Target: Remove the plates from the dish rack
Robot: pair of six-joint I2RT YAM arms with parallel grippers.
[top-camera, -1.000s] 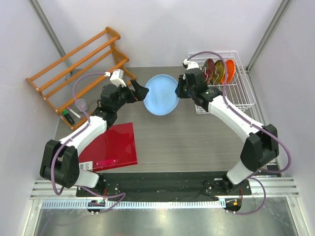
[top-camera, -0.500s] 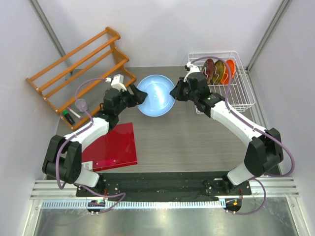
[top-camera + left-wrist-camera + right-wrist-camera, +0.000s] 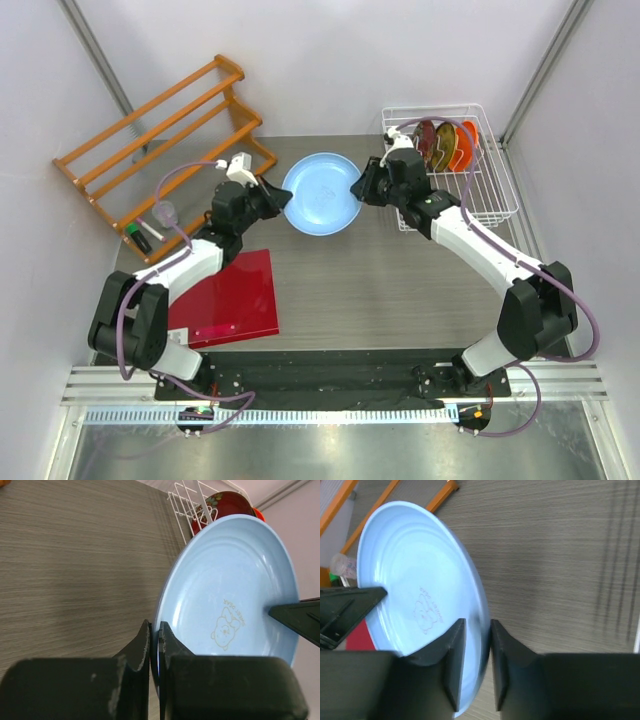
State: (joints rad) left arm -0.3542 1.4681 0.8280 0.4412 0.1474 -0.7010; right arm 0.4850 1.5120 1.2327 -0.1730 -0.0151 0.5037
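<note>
Your left gripper [image 3: 154,630] is clamped on one rim of the light blue plate [image 3: 322,192], held tilted between both arms, outside the dish rack [image 3: 490,195]. Your right gripper [image 3: 477,625] straddles the opposite rim, but you cannot tell if it pinches. The dark red plate [image 3: 426,140], yellow plate [image 3: 446,143] and orange plate [image 3: 467,142] stand in the rack, partly crossed by a purple cable [image 3: 440,121]. Both wrist views cut off the blue plate's lower edge.

Glossy smooth plate [image 3: 225,605] (plastic-looking), matt wood-grain table [image 3: 75,555].
</note>
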